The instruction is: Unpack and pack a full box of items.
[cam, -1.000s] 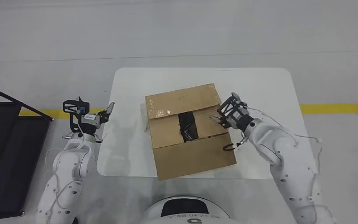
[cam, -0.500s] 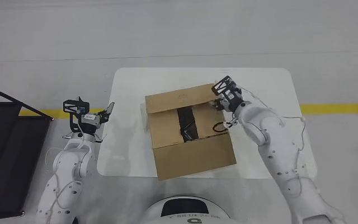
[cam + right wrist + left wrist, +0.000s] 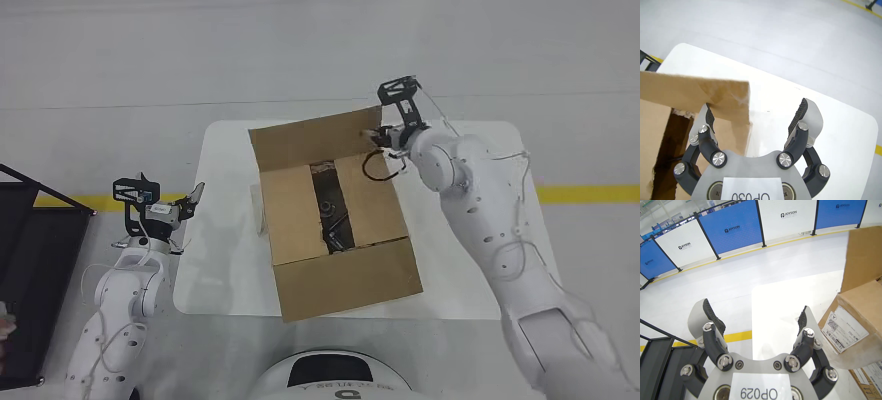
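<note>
We find the cardboard box (image 3: 340, 250) near the middle of the white table (image 3: 470, 210), its far flap (image 3: 310, 145) standing raised while the other flaps lie folded down, leaving a narrow gap with dark contents we cannot make out. The right gripper (image 3: 755, 103) sits at the far right corner of that raised flap, fingers spread apart and gripping nothing, the flap's edge in the gap between them. The left gripper (image 3: 755, 304) hangs over the table's left edge, beside the box but apart from it, fingers wide open and empty.
</note>
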Controlling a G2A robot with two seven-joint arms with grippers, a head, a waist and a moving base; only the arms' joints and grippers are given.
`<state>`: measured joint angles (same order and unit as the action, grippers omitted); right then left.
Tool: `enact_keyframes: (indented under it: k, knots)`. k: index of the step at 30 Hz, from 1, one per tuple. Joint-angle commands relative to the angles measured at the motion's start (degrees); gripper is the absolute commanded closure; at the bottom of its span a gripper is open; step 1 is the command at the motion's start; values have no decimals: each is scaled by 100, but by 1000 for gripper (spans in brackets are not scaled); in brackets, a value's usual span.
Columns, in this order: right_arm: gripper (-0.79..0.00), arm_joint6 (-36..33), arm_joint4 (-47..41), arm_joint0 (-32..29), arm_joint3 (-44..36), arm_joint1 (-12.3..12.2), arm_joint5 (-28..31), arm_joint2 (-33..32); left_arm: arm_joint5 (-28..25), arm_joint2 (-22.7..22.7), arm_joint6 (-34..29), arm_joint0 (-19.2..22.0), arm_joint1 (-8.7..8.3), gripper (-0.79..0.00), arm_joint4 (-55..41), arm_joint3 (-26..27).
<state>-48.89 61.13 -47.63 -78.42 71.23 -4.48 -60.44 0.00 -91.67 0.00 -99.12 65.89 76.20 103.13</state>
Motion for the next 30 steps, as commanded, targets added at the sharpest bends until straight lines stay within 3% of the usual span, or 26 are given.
enact_keyframes:
  k: [1, 6, 13, 21, 26, 30]
  knots:
    - [-785, -236, -40, 354, 521, 82, -144, 197, 0, 0, 0, 0, 0, -785, 0, 0]
    - [-785, -628, 129, 875, 1458, 240, -332, 591, 0, 0, 0, 0, 0, -785, 0, 0]
    - [-785, -1182, 108, 1330, 2190, 413, -119, 927, 0, 0, 0, 0, 0, -785, 0, 0]
    - [-785, -2011, 209, 1408, 2476, 296, 241, 638, 0, 0, 0, 0, 0, -785, 0, 0]
    - [-785, -2134, 335, 1231, 2147, 68, 269, 34, 0, 0, 0, 0, 0, -785, 0, 0]
    - [-785, -1529, -7, 533, 885, -158, 406, -813, 0, 0, 0, 0, 0, -785, 0, 0]
